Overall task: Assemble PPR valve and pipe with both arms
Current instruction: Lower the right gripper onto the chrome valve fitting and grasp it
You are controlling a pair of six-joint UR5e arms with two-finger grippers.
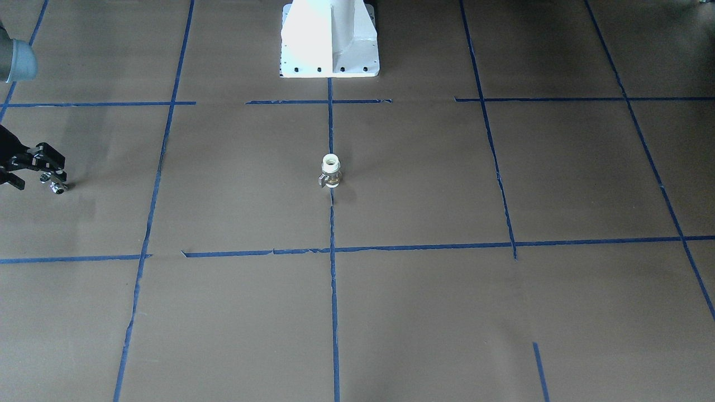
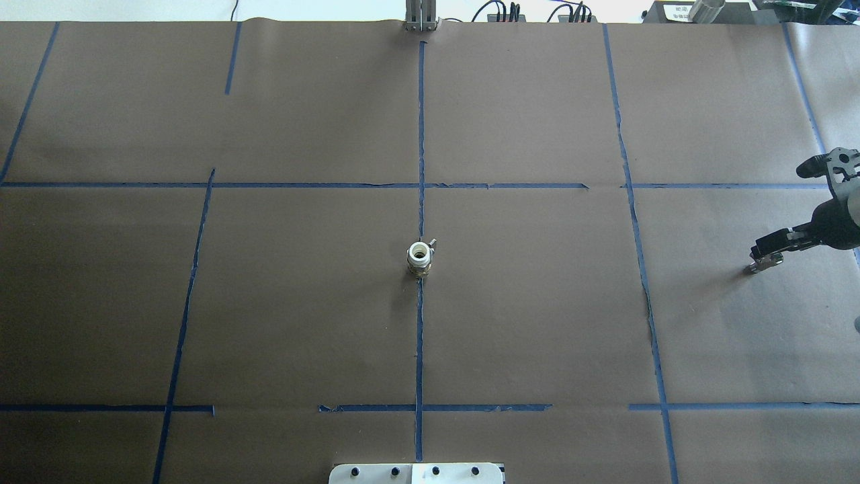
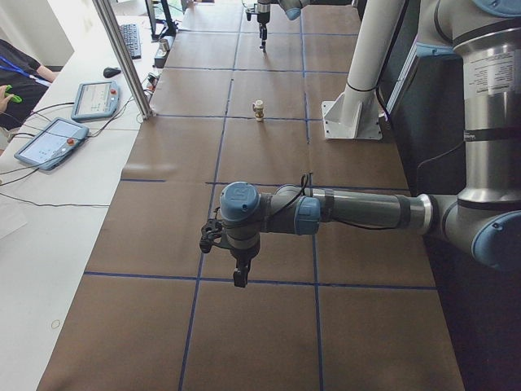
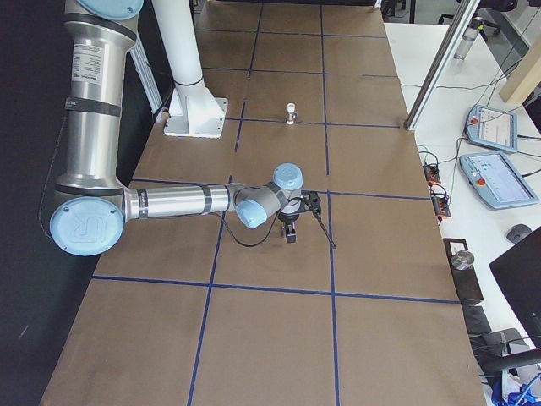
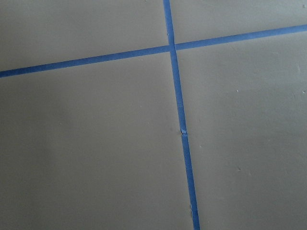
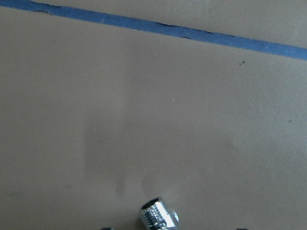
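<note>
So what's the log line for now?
valve: upright, mid table | pipe: at right hand, grip unclear | left hand: far from both

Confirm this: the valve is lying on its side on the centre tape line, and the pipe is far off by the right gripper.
Not quite. The valve is not lying on its side: it stands upright, white end up, as the front-facing view shows. It is on the centre tape line, and the pipe is far off by the right gripper.
</note>
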